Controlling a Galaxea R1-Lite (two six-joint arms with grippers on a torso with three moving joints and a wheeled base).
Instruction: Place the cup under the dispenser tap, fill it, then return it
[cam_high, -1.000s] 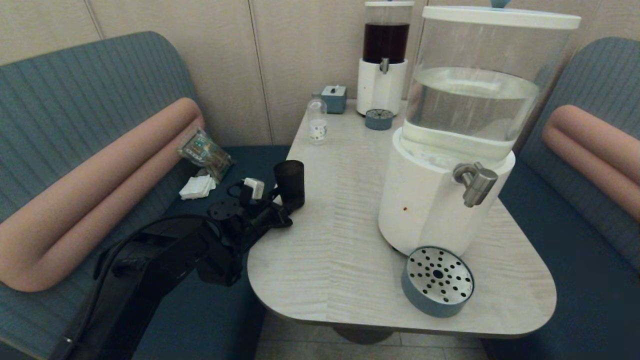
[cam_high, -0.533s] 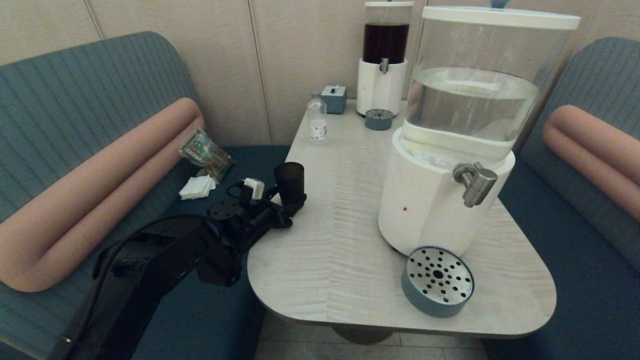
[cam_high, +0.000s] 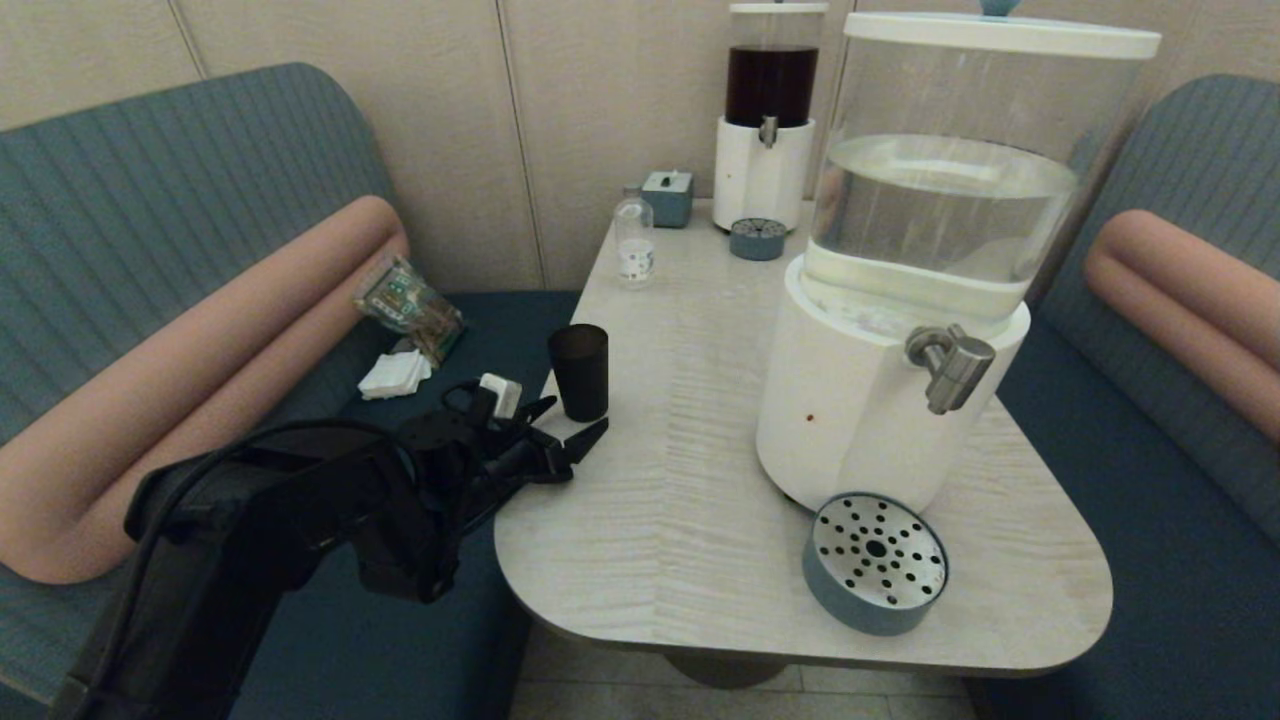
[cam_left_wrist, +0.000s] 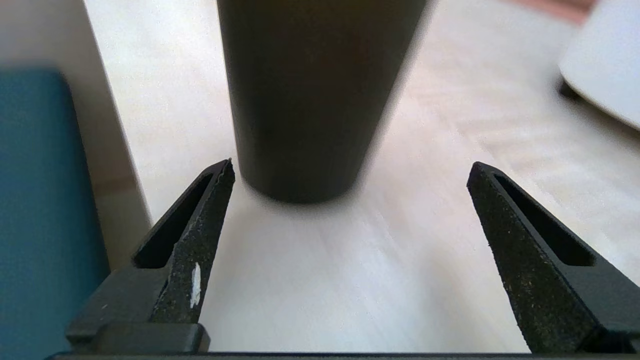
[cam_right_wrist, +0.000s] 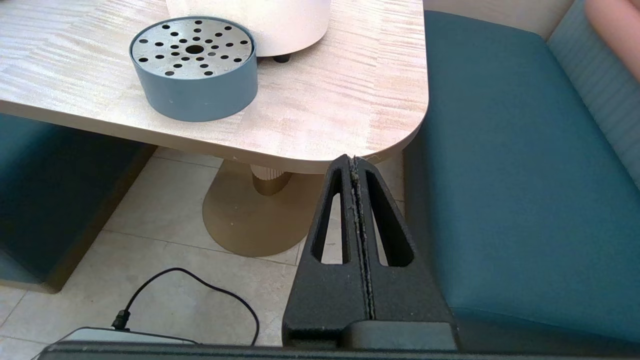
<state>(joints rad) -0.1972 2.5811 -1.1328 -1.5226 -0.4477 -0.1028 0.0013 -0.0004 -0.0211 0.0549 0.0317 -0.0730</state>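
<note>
We log left gripper (cam_high: 565, 425) spread wide, empty, at 7 o'clock of standing cup (cam_high: 579, 371), contents unreadable; return seemingly done.

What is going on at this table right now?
The left gripper sits at the table's left edge, jaws open, just short of the black cup, which stands upright on the table and is not held. The tap on the big water dispenser has nothing under it; only the drip tray is there. The right gripper is parked low beside the table, jaws shut.
</note>
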